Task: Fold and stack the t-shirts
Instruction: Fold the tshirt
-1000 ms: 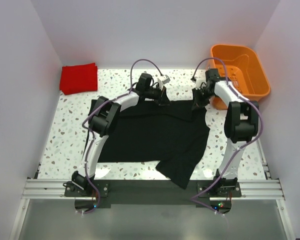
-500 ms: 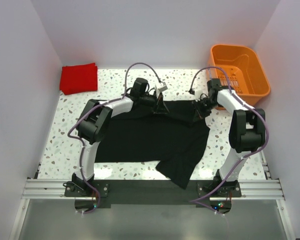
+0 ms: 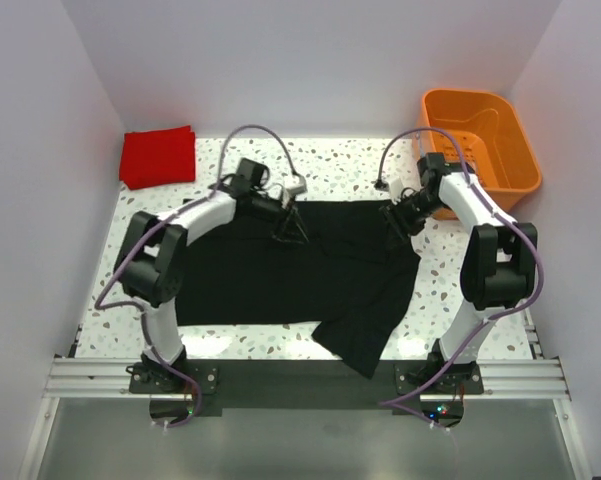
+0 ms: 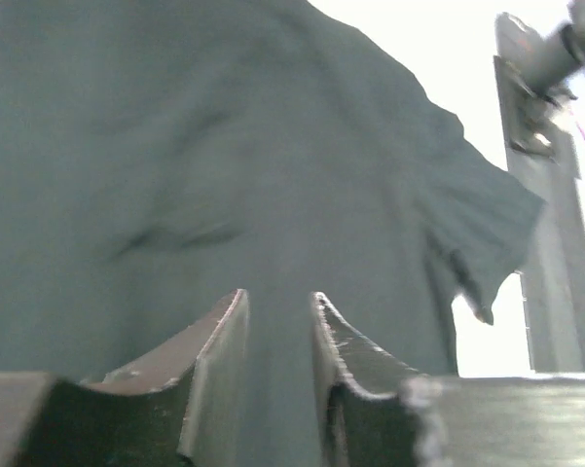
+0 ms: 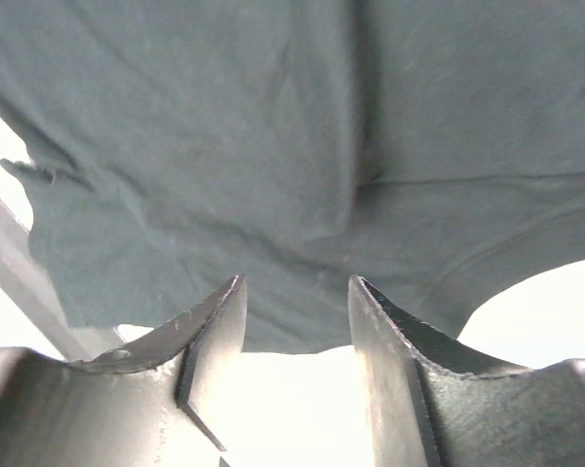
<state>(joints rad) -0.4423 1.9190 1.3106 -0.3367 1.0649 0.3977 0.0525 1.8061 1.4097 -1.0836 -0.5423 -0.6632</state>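
The black t-shirt (image 3: 300, 270) lies spread across the middle of the table, with one corner draped over the near edge (image 3: 358, 355). The red t-shirt (image 3: 158, 156) sits folded at the far left corner. My left gripper (image 3: 291, 230) hovers low over the black shirt's upper edge. It is open by a narrow gap (image 4: 278, 297), with black cloth (image 4: 224, 146) showing beyond the jaws. My right gripper (image 3: 394, 219) is at the shirt's upper right corner. It stands open (image 5: 297, 282) just off the cloth's edge (image 5: 273, 146), with nothing between the jaws.
An orange plastic basket (image 3: 500, 160) stands at the far right corner, close behind the right arm. White walls enclose the table on three sides. A metal rail (image 3: 300, 378) runs along the near edge by the arm bases.
Both grippers were shut on the black shirt's upper edge and have now opened and let go. The left gripper has moved left and slightly nearer; the right has also moved slightly nearer.
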